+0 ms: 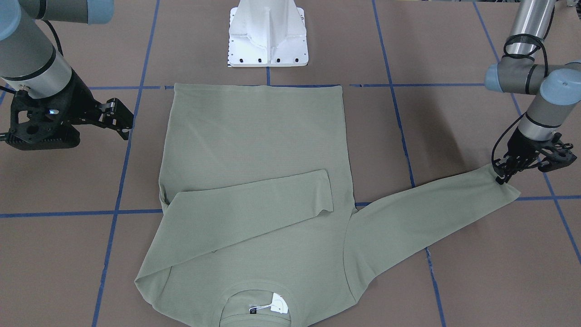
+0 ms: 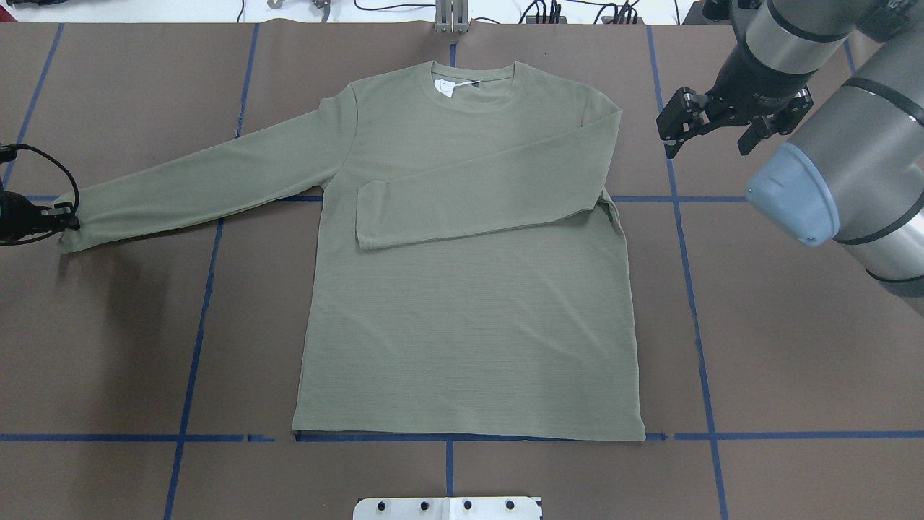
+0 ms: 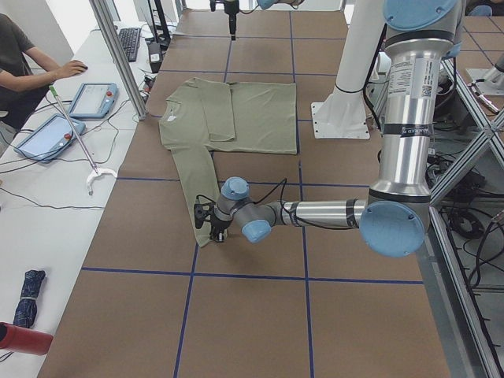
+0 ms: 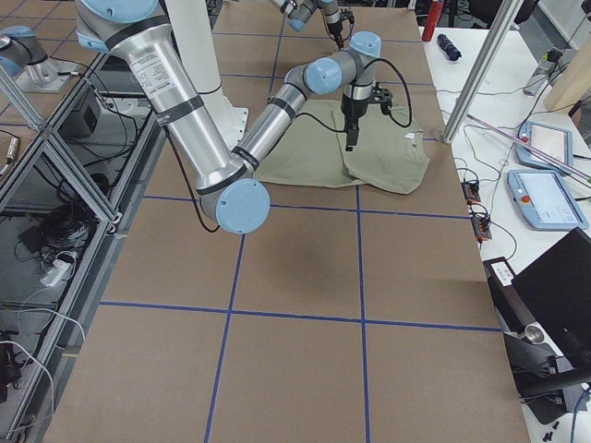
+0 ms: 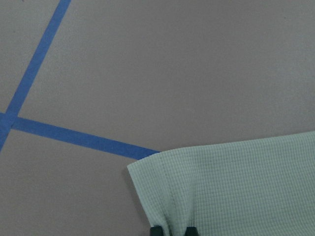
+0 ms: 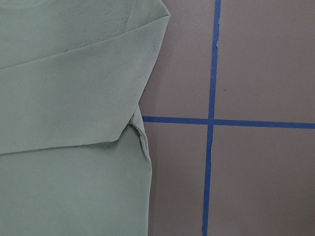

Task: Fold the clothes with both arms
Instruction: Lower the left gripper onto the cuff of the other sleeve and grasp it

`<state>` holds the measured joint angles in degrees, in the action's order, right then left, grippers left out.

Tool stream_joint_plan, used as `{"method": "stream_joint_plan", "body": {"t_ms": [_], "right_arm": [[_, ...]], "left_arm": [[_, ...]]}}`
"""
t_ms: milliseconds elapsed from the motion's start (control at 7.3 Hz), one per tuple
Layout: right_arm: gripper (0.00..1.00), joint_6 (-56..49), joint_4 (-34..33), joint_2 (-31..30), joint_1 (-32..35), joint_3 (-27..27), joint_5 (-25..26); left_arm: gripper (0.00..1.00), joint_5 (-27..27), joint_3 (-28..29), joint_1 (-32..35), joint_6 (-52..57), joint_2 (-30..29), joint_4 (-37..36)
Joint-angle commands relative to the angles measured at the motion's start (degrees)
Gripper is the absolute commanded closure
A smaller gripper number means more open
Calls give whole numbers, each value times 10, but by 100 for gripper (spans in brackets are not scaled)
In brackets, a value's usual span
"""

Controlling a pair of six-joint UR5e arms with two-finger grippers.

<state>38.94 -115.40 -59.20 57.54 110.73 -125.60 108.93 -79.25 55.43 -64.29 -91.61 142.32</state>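
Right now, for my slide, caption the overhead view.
Green shirt lies flat, one sleeve folded across its chest; left gripper pinches the other cuff, right gripper open beside it.

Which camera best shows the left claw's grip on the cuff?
Left wrist: the cuff puckers inside the left claw. Front-facing and overhead show the claw small at the cuff; side views, smaller.

Matt ribbed knit shirt (image 2: 469,325) — smooth brown table (image 2: 794,361)

Sage-green shirt (image 2: 469,325) lay flat, one sleeve folded across chest, other outstretched with cuff pinched by left gripper (image 1: 500,180); right gripper (image 2: 707,143) hovered, jaws apart.
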Motion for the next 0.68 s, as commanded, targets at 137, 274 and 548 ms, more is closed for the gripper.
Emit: {"method": "stream_joint_plan", "body": {"t_ms": [137, 274, 548], "right_arm": [[0, 0, -3, -17, 4, 15, -1], [0, 0, -3, -30, 4, 26, 0], [0, 0, -4, -59, 11, 44, 0]], "left_arm": [[100, 48, -56, 1, 0, 3, -19], [100, 58, -93, 0, 0, -12, -75], [100, 59, -149, 0, 0, -133, -264]]}}
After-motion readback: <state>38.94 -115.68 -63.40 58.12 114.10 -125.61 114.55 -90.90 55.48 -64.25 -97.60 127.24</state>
